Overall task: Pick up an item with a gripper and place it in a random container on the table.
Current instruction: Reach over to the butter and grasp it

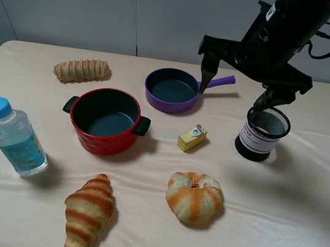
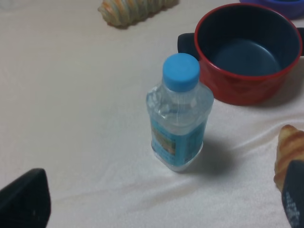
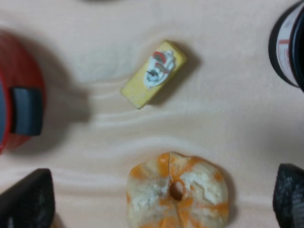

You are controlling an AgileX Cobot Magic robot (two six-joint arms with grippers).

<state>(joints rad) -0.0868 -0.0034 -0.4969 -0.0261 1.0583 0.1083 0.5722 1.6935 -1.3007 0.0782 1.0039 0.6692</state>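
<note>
The small yellow cake slice with white-and-red topping lies on the peach cloth table, between the red pot and the black mesh cup. It also shows in the right wrist view, with the cup's edge to one side. My right gripper hangs open and empty high above the table, above and behind the cake slice; its fingers frame the wrist view. My left gripper is open and empty, high over the cloth near a water bottle; it is out of the exterior view.
A red two-handled pot, a purple pan, a striped bread roll, a croissant, a round orange bun and a blue-capped water bottle stand on the table. The bottle is right before the left gripper.
</note>
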